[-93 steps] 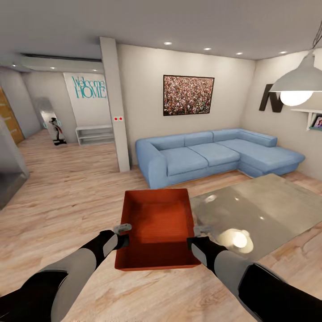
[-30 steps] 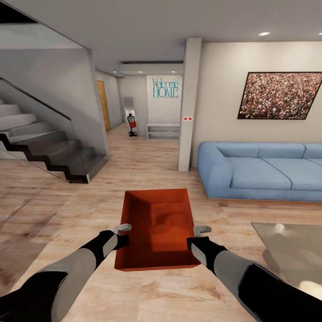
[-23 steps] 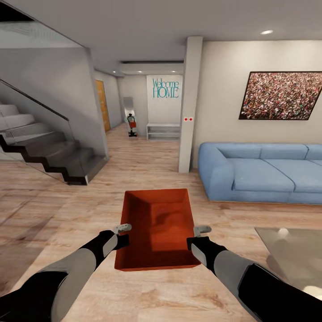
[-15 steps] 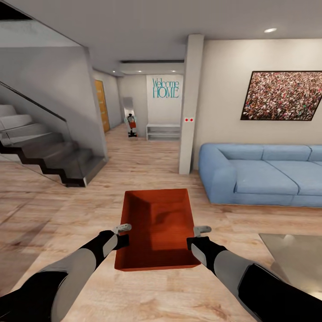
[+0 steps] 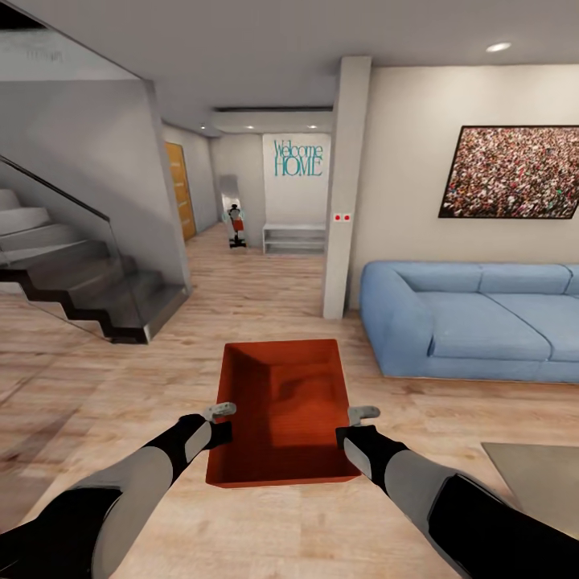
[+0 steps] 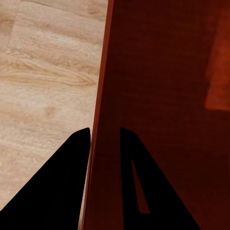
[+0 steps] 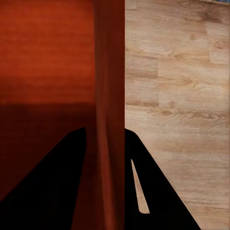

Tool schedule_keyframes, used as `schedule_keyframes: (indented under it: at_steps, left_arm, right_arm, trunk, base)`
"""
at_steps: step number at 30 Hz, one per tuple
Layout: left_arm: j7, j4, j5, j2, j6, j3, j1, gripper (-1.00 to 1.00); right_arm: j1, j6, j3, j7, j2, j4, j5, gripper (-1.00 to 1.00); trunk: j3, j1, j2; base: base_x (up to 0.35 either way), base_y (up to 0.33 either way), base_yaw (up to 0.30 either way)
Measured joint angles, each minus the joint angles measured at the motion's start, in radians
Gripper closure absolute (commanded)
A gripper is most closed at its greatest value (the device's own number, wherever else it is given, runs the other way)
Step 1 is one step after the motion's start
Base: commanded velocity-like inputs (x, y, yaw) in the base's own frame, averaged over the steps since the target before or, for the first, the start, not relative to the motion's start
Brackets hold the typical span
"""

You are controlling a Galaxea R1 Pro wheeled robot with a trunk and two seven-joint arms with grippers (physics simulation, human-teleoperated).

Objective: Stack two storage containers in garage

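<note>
Between both arms, above the plank floor (image 5: 121, 378) | storage container (image 5: 283, 402) carried | left end effector (image 5: 219, 420) pinching its left wall, right end effector (image 5: 359, 423) pinching right wall | risk: rim-only grips could slip if the base jolts near pillar (image 5: 344, 185) or sofa (image 5: 466, 318) | wall text "Welcome HOME" (image 5: 298, 158)

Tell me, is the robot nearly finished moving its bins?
Not nearly. One orange bin is picked up, the left gripper and right gripper each clamping a side wall. It is over the living room's wood floor, beside the blue sofa. Reaching the garage, setting down and stacking remain.
</note>
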Motion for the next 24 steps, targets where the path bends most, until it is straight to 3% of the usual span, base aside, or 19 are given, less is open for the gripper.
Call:
schedule_keyframes:
  at_steps: [24]
  left_arm:
    - [0.0, 0.0, 0.0, 0.0, 0.001, 0.0, 0.0, 1.0]
  right_arm:
    - [0.0, 0.0, 0.0, 0.0, 0.0, 0.0, 0.0, 1.0]
  trunk:
    - [0.0, 0.0, 0.0]
  base:
    - [0.323, 0.0, 0.0]
